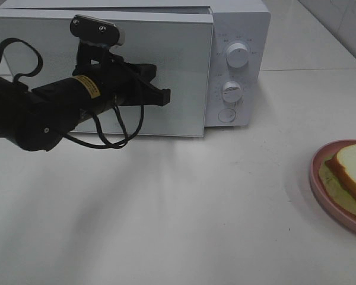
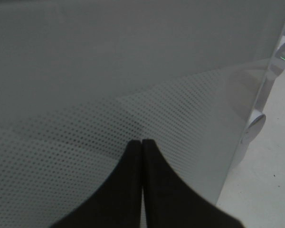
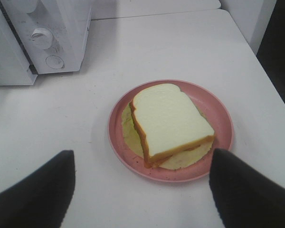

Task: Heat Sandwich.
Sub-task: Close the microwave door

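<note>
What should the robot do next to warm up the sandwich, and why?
Probably push the microwave door shut with the left tool. That tool is shut and sits right against the door, which looks only slightly ajar. The sandwich lies on the pink plate, with the right tool open above it.
</note>
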`<state>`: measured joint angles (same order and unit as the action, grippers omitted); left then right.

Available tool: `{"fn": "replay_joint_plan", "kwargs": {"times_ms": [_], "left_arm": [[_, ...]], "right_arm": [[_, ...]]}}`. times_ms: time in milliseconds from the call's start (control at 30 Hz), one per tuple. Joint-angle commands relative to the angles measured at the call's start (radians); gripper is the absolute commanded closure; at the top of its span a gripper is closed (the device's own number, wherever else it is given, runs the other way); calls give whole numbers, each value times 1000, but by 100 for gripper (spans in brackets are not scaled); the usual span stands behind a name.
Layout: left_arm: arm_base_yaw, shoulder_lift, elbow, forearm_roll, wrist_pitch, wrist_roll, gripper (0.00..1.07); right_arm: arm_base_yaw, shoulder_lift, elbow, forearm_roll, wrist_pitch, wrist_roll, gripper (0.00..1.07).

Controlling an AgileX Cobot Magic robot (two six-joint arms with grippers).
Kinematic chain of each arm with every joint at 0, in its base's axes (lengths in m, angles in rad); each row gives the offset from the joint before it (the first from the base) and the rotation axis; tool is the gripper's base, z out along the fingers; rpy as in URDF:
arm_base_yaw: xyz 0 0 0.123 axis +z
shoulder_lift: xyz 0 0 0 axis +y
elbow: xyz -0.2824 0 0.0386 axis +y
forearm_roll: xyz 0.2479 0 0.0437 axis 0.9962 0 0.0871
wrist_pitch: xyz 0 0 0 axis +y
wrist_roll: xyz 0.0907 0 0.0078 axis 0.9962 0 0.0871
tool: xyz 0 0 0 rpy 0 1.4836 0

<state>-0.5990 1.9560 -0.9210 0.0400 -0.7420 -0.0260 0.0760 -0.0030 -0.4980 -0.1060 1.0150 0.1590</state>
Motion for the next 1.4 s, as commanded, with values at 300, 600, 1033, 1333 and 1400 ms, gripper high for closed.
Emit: {"fn": "replay_joint_plan", "kwargs": {"times_ms": [300, 600, 1033, 1333, 1400], "left_arm": [[-7, 80, -166, -82, 79, 43, 107], [-7, 115, -267, -189, 145, 161, 107], [-56, -28, -100, -177, 232, 161, 107], [-101, -158, -19, -166, 559, 158, 73], [-101, -196, -19, -188, 696, 153, 19]], "right_arm": [[-6, -28, 0, -6, -12, 4, 31], [-6, -28, 0, -6, -12, 4, 31], [-6, -28, 0, -6, -12, 4, 31], [-6, -28, 0, -6, -12, 4, 31], [-6, -28, 0, -6, -12, 4, 31]]}}
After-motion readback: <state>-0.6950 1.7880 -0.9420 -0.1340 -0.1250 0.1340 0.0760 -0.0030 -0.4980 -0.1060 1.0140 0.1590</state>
